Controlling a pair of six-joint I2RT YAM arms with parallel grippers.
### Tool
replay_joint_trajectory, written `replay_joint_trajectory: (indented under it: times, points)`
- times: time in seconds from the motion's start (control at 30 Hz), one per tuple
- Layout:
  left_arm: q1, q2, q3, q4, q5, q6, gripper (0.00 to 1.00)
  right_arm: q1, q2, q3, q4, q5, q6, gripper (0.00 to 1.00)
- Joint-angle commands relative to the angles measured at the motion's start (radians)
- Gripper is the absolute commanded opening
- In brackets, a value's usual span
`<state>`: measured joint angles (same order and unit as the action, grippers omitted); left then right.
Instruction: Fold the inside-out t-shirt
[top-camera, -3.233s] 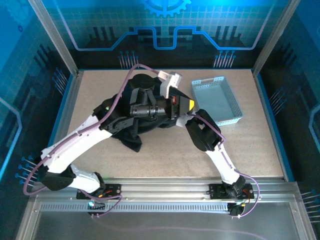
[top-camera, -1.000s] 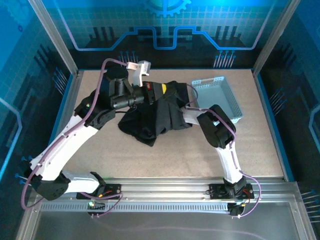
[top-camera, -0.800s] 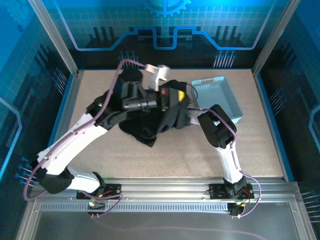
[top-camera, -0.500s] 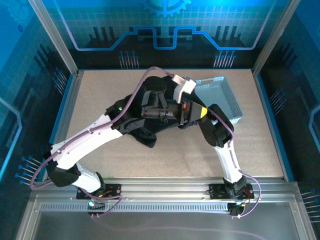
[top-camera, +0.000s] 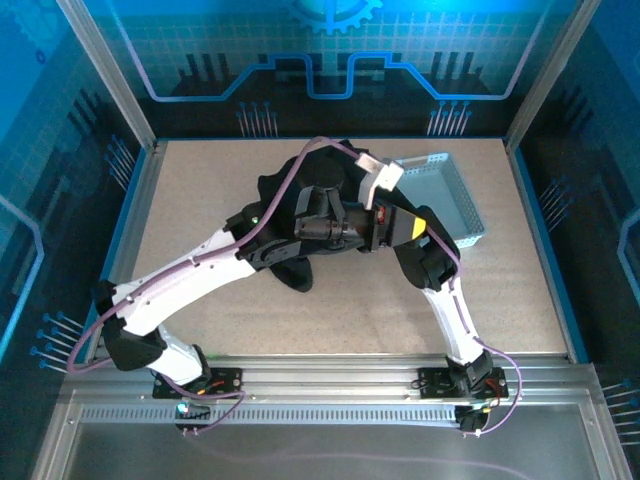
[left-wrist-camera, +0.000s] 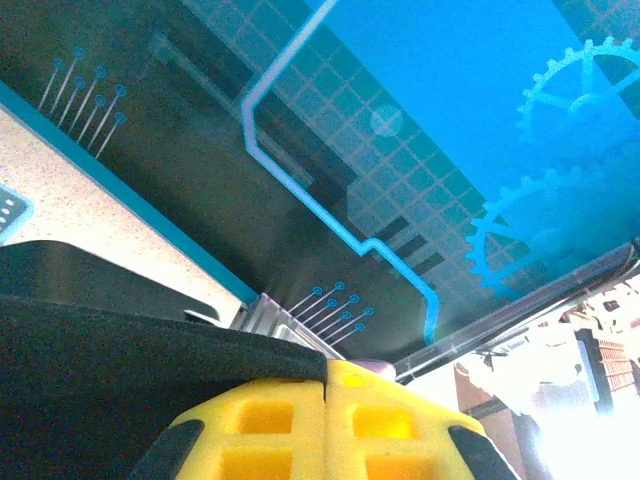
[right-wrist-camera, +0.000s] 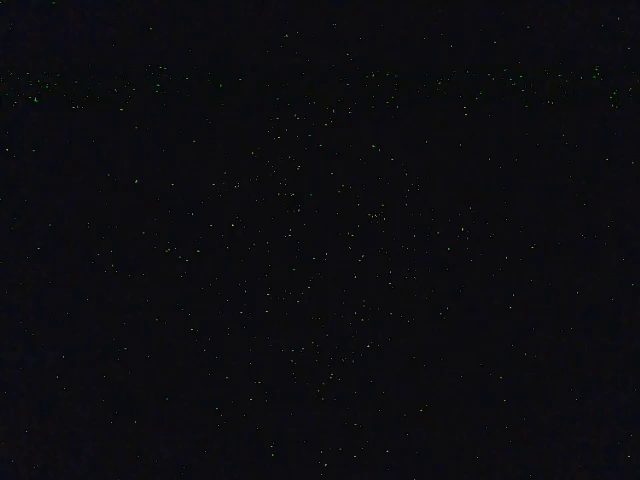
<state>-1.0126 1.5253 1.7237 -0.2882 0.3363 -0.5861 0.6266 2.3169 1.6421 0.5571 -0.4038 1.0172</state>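
Now beige tbl (top-camera: 190, 190), blue walls (top-camera: 450, 40); L jaws clenched, R jaws can't tell.

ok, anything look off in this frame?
Yes. The t-shirt is a crumpled heap, not laid flat. The left arm crosses over the right arm, with the shut left end effector above its forearm. The right wrist picture is dark, maybe cloth over the lens.

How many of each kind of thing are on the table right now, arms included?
t-shirt: 1
tray: 1
arms: 2, left arm and right arm
Total: 4
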Motion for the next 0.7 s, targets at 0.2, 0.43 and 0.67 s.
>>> replay_joint_trajectory:
  times: [0.2,0.43,0.67]
  points:
    - [0.046,-0.081,-0.070,0.058,-0.040,-0.018,0.00,-0.014,0.025,0.011,0.017,-0.012,-0.004,0.42]
    - [0.227,-0.193,-0.197,0.047,-0.090,-0.045,0.00,-0.031,-0.072,-0.152,0.056,0.003,0.006,0.15]
    - [0.259,-0.186,-0.230,0.063,-0.064,-0.069,0.00,-0.030,-0.101,-0.267,0.275,-0.077,0.049,0.42]
